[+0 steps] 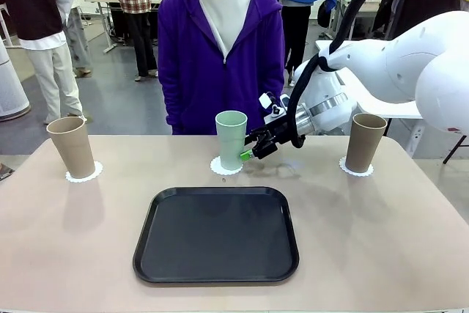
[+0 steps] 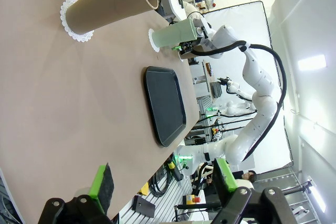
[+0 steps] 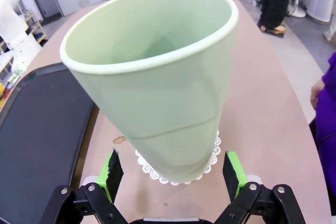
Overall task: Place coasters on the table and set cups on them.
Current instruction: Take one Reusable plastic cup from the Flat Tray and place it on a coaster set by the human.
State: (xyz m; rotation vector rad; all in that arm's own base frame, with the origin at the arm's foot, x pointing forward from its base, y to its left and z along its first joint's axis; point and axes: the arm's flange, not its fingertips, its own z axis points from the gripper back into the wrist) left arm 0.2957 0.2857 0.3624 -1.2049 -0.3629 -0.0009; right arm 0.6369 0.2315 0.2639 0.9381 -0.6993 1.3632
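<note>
The right pincer [image 3: 170, 174] stands apart, its green pads either side of the green cup's [image 3: 157, 82] lower wall and clear of it, so nothing is clamped. That cup stands upright on the middle coaster [image 1: 224, 167], just beyond the far edge of the black tray [image 1: 216, 234], in front of the person in purple [image 1: 220, 49]. One brown cup [image 1: 72, 146] stands on the coaster [image 1: 83, 174] at the counter's [image 1: 66, 247] left, the other brown cup [image 1: 366, 141] on the coaster [image 1: 356, 168] at its right, so all three cups look set. The left pincer [image 2: 164, 179] hangs apart and empty, off the counter's near edge. By its look the green cup is light, stiff and smooth-walled, probably plastic, and being tall with a narrow base it would tip at a sideways nudge. A hold is best taken low on the wall, where the pads now stand, squeezing only lightly, since the taper could let it slip downward. The paper coaster is thin and limp and would slide or crumple if the cup were dragged; any lift should go straight up.
</note>
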